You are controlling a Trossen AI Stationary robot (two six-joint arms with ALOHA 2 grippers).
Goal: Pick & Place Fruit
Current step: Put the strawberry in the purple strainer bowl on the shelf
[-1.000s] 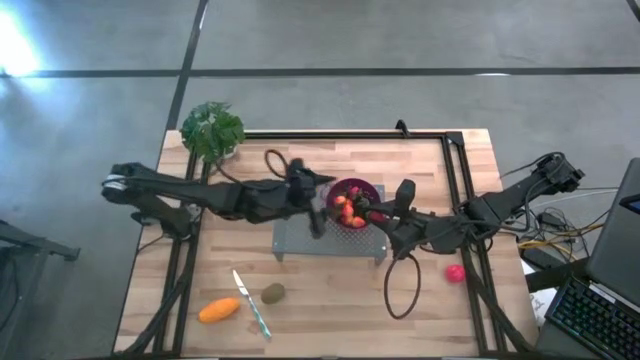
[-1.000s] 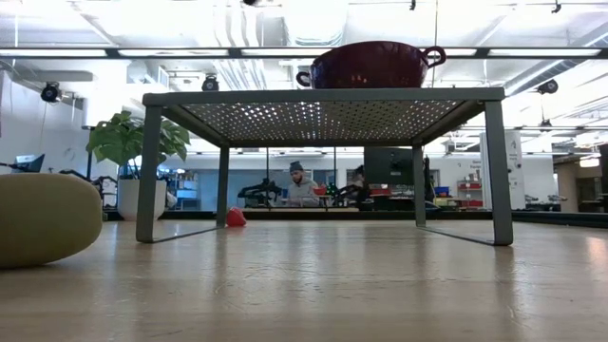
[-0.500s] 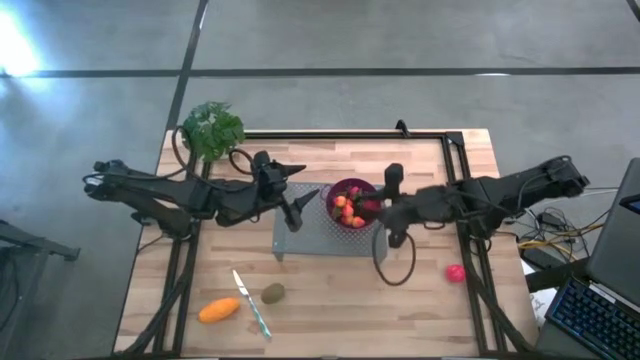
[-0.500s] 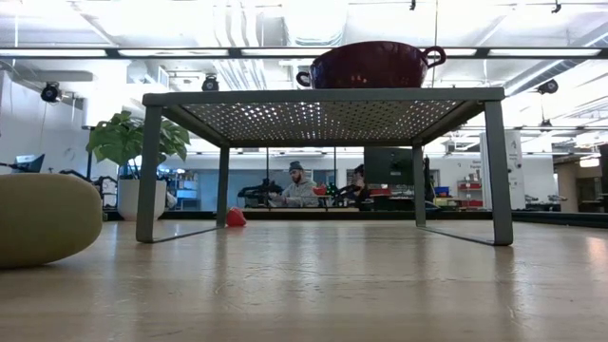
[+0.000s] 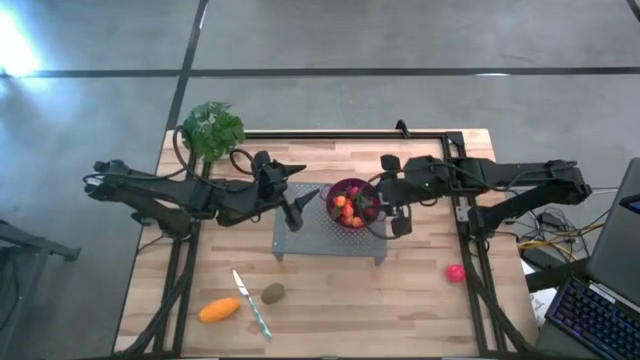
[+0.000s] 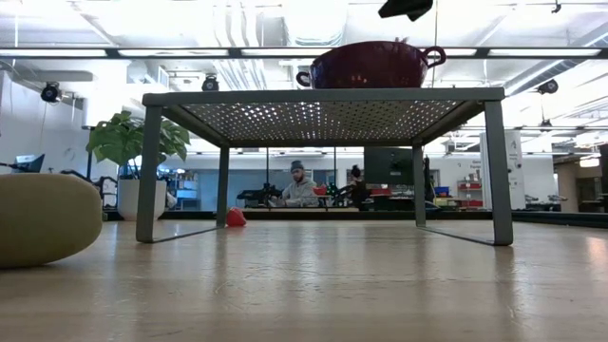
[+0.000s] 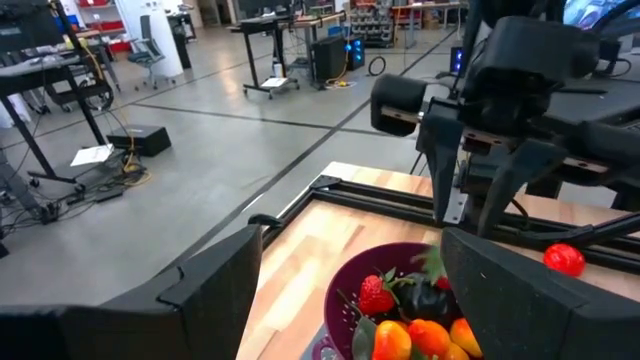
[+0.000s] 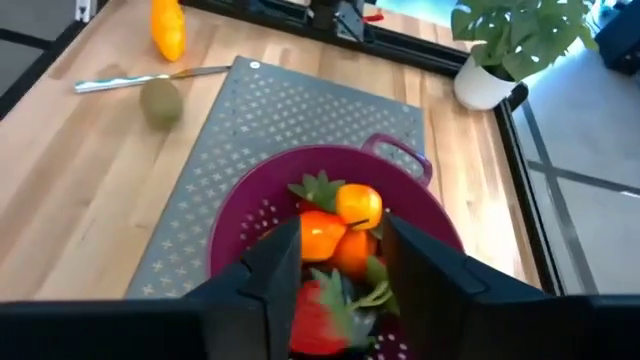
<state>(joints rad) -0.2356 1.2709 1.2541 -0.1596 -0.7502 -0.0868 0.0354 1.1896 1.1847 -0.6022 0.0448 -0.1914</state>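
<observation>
A purple bowl holding orange and red fruit stands on a grey perforated rack at mid-table. My right gripper hangs over the bowl's right rim, open a little above a red strawberry with green leaves. My left gripper is open just left of the bowl, with nothing between its fingers. An elongated orange fruit and a brown-green oval one lie near the front left. A pink-red ball lies at the front right. My right gripper holds its two fingers apart above the strawberry; the gap between them is empty. The fingers slant down from the table's right. The berry sits just above the fruit in the bowl; whether it touches them I cannot tell.
A slim knife lies between the orange fruit and the oval one. A potted plant stands at the far left corner. A small red piece lies on the table beyond the rack's left leg. Bare wood lies in front of the rack.
My left gripper has drawn back from the bowl toward the table's left, staying open, then kept still. My right arm has swung toward the far edge, and its gripper has turned about beside the bowl's right rim, coming over it.
</observation>
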